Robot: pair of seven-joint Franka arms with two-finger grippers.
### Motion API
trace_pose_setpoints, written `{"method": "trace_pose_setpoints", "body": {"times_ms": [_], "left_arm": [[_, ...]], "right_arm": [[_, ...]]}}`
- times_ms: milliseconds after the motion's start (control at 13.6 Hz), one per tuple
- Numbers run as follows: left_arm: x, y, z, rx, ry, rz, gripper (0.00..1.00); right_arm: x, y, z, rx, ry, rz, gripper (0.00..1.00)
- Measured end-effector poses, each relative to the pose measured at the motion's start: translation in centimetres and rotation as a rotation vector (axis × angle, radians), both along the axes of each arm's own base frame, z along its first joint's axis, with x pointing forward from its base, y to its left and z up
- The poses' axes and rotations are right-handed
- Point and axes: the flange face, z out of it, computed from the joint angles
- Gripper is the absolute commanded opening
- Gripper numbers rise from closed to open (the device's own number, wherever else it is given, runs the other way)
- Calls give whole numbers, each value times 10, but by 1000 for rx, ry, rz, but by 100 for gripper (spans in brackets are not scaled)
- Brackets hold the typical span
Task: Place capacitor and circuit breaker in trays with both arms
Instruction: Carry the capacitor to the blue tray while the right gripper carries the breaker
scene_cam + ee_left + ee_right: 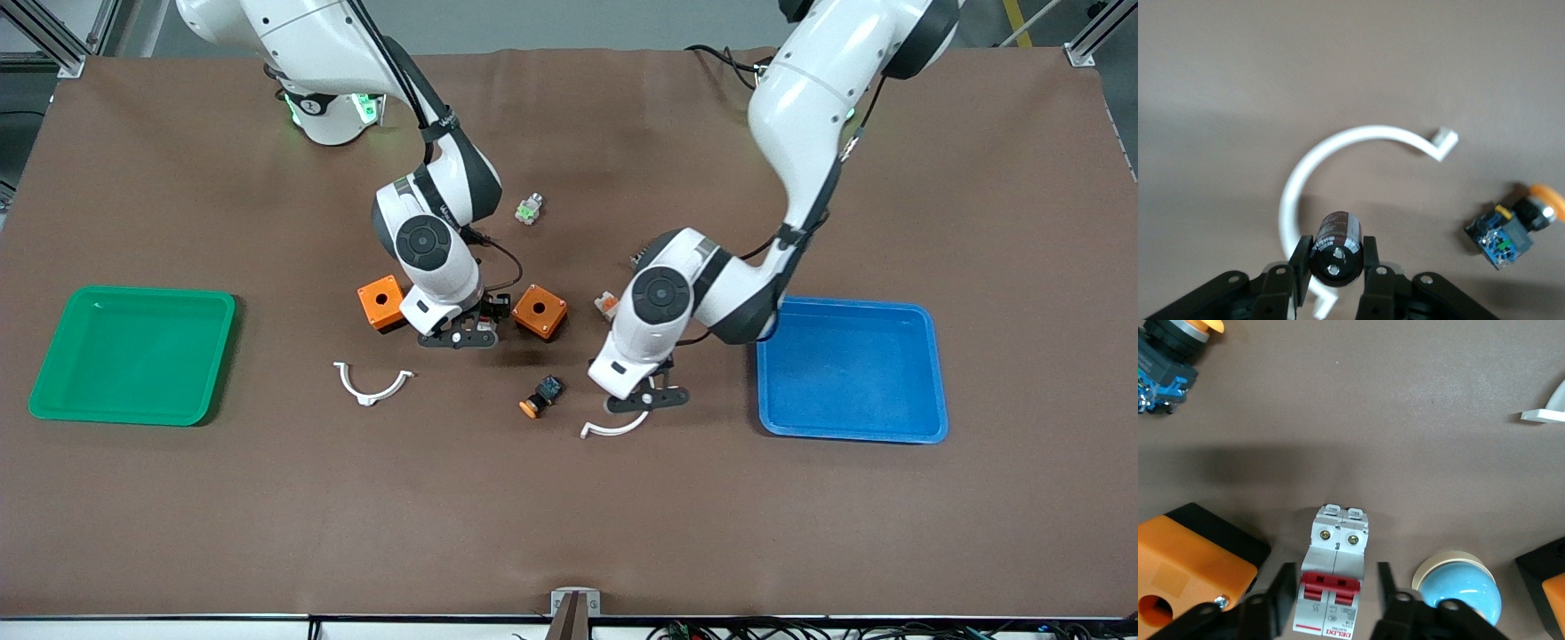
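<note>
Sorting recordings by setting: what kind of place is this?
Likely a robotics lab sorting bench: a brown-matted table framed by aluminium rails, a green tray and a blue tray, and scattered electrical parts like the circuit breaker and the capacitor.

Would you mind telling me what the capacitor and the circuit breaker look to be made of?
The capacitor, between the left gripper's fingers, looks metal: a dark glossy printed sleeve, probably plastic film, and two shiny terminals on its end. The circuit breaker, between the right gripper's fingers, appears matte white-grey moulded plastic with red levers and metal screws.
</note>
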Motion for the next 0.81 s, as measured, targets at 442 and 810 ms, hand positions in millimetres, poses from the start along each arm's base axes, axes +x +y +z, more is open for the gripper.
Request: {"method": "trace_pose_setpoints", "body": {"times_ms": [442,810], "left_arm": [[57,194,78,77,53,152,0],[69,332,23,105,115,221,0]], "right_arm": [[0,1,2,-3,7,-7,20],[14,-11,77,-30,110,-25,20]]}}
